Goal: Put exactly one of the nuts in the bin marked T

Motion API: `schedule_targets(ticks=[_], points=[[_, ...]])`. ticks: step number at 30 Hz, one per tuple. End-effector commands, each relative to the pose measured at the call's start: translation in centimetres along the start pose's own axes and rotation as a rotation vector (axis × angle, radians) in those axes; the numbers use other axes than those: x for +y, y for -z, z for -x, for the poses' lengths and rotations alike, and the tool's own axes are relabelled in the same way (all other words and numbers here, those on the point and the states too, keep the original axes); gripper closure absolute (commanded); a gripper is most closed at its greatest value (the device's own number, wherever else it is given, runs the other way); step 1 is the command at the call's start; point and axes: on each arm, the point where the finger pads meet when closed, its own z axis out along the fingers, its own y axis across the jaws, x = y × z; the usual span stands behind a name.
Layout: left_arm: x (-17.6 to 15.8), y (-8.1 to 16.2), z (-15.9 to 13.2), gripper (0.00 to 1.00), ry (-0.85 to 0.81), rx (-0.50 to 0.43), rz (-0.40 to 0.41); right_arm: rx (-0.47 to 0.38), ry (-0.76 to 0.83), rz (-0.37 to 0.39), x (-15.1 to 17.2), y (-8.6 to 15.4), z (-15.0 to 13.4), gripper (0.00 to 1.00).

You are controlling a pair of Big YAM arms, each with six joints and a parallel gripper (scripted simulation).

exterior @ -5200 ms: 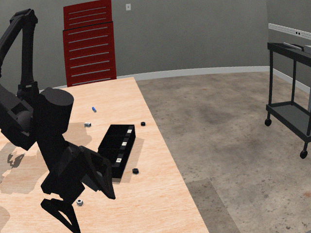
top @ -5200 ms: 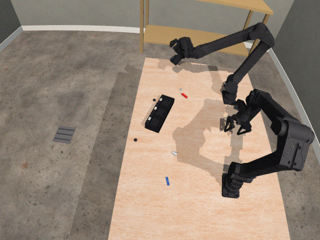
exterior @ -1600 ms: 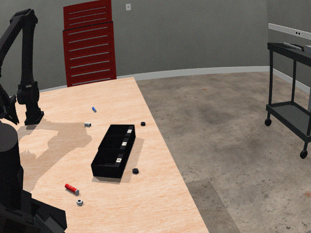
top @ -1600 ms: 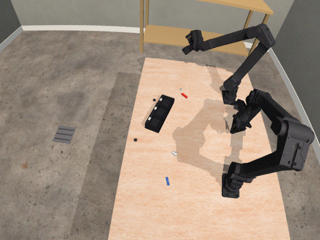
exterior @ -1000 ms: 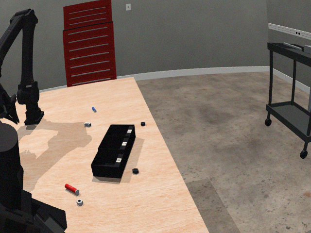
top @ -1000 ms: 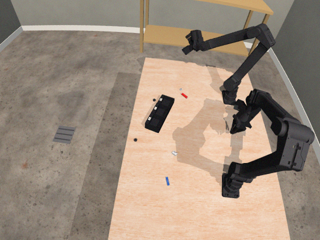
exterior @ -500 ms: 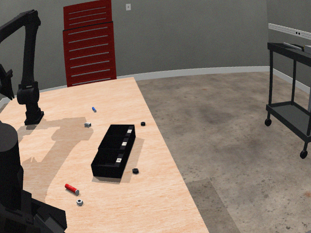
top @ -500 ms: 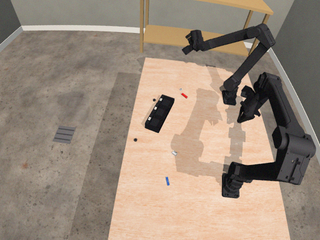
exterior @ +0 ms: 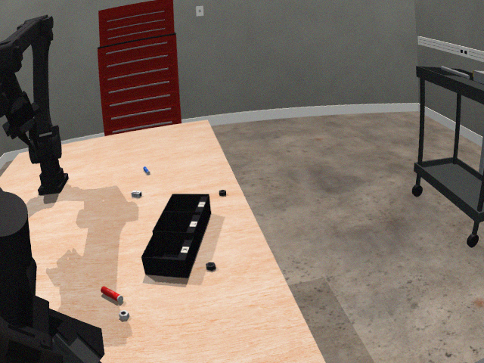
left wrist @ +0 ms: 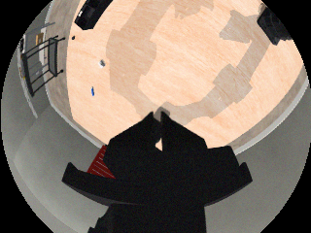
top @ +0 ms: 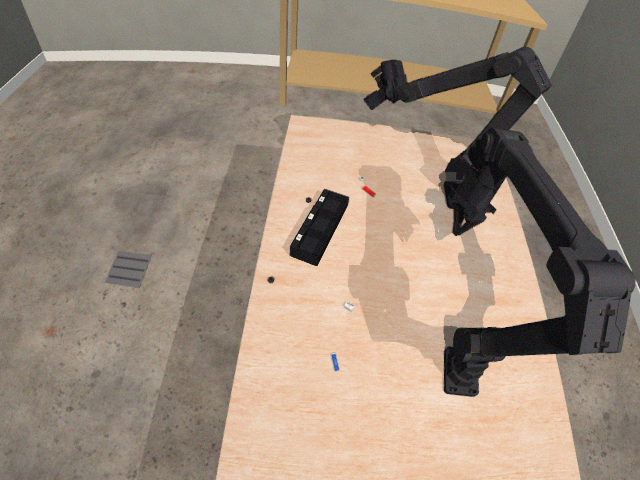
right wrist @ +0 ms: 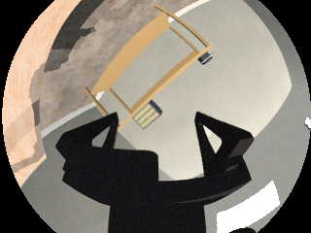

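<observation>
Wood-grain table (top: 392, 413) (exterior: 273, 312) (left wrist: 185, 63), smooth matte black bin row (top: 305, 255) (exterior: 165, 267) (left wrist: 87, 24), three square-cornered compartments, three white labels, letters too small to read surely, so can't tell which is T; insides too dark to tell contents. Two black nuts: one black nut (top: 308, 199) (exterior: 210, 266) beside the label side, second black nut (top: 270, 279) (exterior: 222, 193) (left wrist: 73, 38) near the other end. Shiny hex silver nut (top: 361, 178) (exterior: 123, 315) by one red cylinder (top: 368, 191) (exterior: 111, 295); one silver piece (top: 349, 306) (exterior: 136, 193) (left wrist: 102, 63), one blue cylinder (top: 335, 362) (exterior: 146, 170) (left wrist: 92, 91), all on the table. Left gripper (top: 456, 231) (exterior: 28, 144) (left wrist: 157, 116) clenched on nothing, right gripper (top: 373, 86) (right wrist: 156, 116) released, spread wide
</observation>
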Motion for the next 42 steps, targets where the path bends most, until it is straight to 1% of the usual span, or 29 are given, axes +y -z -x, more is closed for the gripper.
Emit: schedule_targets(ticks=[1,3,9,10,12,14,15,17,19,22,23,26,27,29,31,32,34,37,39,40,42], points=[[1.2,2.9,4.0,0.91,0.137,-0.057,-0.067,0.014,-0.011,0.003,-0.1,-0.3,-0.7,0.0],[1.7,2.8,4.6,0.91,0.178,-0.063,-0.083,0.014,-0.011,0.003,-0.1,-0.3,-0.7,0.0],[5.9,2.0,7.8,0.91,0.377,-0.025,-0.142,0.014,-0.011,0.003,-0.1,-0.3,-0.7,0.0],[5.9,2.0,7.8,0.91,0.404,-0.035,-0.152,0.014,-0.011,0.003,-0.1,-0.3,-0.7,0.0],[7.4,1.7,8.7,0.91,0.477,-0.017,-0.173,0.014,-0.011,0.003,-0.1,-0.3,-0.7,0.0],[7.4,1.7,8.7,0.91,0.477,-0.017,-0.173,0.014,-0.011,0.003,-0.1,-0.3,-0.7,0.0],[8.5,2.2,8.8,0.91,0.54,-0.034,-0.198,0.014,-0.011,0.003,-0.1,-0.3,-0.7,0.0],[9.8,1.2,9.9,0.91,0.604,-0.003,-0.211,0.014,-0.011,0.003,-0.1,-0.3,-0.7,0.0],[10.9,0.9,10.4,0.91,0.633,-0.016,-0.219,0.014,-0.011,0.003,-0.1,-0.3,-0.7,0.0],[13.4,0.4,11.3,0.91,0.737,-0.004,-0.248,0.014,-0.011,0.003,-0.1,-0.3,-0.7,0.0],[13.8,0.3,11.5,0.91,0.746,-0.008,-0.251,0.014,-0.011,0.003,-0.1,-0.3,-0.7,0.0],[16.3,-0.3,12.1,0.91,0.858,-0.002,-0.281,0.014,-0.011,0.003,-0.1,-0.3,-0.7,0.0],[16.7,-0.4,12.3,0.91,0.86,-0.003,-0.281,0.014,-0.011,0.003,-0.1,-0.3,-0.7,0.0],[18.4,-0.8,12.6,0.91,0.945,0.006,-0.304,0.014,-0.011,0.003,-0.1,-0.3,-0.7,0.0],[18.4,-0.8,12.6,0.91,0.945,0.006,-0.304,0.014,-0.011,0.003,-0.1,-0.3,-0.7,0.0],[19.4,-0.7,12.5,0.91,1.005,-0.007,-0.322,0.014,-0.011,0.003,-0.1,-0.3,-0.7,0.0],[21.0,-1.5,12.9,0.91,1.072,0.012,-0.337,0.014,-0.011,0.003,-0.1,-0.3,-0.7,0.0],[23.1,-2.0,13.1,0.91,1.086,0.003,-0.338,0.014,-0.011,0.003,-0.1,-0.3,-0.7,0.0],[23.2,-2.0,13.1,0.91,1.08,0.002,-0.337,0.014,-0.011,0.003,-0.1,-0.3,-0.7,0.0],[22.3,-1.7,13.4,0.91,1.059,0.003,-0.337,0.014,-0.011,0.003,-0.1,-0.3,-0.7,0.0],[22.3,-1.3,13.1,0.91,1.064,0.0,-0.338,0.014,-0.011,0.003,-0.1,-0.3,-0.7,0.0]])
